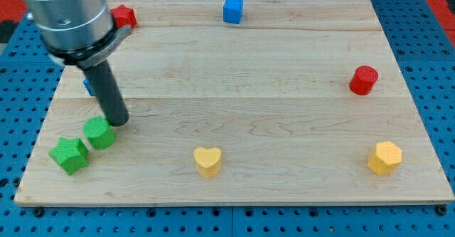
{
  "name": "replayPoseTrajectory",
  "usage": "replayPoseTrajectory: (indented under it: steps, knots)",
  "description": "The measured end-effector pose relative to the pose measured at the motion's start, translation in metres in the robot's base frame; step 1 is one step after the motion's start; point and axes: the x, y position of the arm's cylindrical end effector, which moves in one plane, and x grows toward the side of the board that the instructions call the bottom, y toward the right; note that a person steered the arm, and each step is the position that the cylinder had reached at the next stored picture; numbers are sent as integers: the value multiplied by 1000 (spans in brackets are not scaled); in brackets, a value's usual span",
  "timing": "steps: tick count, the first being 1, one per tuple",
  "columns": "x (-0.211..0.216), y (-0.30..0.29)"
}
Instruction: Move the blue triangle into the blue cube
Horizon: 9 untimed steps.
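My tip point(119, 121) sits at the left side of the wooden board point(234, 102), down on the surface, just above and to the right of the green cylinder point(99, 132), right beside it; whether they touch, I cannot tell. There is no pincer on this arm, only a straight dark rod, so nothing is clamped or let go.

The blue triangle point(87, 86) barely shows: a sliver of blue peeks out at the left edge of the rod, in the upper left of the frame, mostly hidden behind it, so its shape cannot be made out. The blue cube point(232, 11) stands at the top edge of the board, a little left of centre, well apart from that sliver.

Lower left, a green star point(70, 154) lies just beside the green cylinder, down and to its left. A red star point(125, 15) sits at the top left, partly behind the arm's grey housing. Far right, a red cylinder point(363, 80). Bottom row: a yellow heart point(207, 161) at centre, a yellow hexagon point(384, 157) at the lower right.
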Motion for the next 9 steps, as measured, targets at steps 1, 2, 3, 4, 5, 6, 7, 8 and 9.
replayPoseTrajectory:
  steps: [1, 2, 3, 4, 5, 6, 7, 8, 9]
  knots:
    - [-3, 16]
    - [-9, 8]
    - [-30, -24]
    - [-56, -20]
    - [-56, -7]
    - [-56, -6]
    - [-27, -4]
    - [-25, -53]
    - [-57, -59]
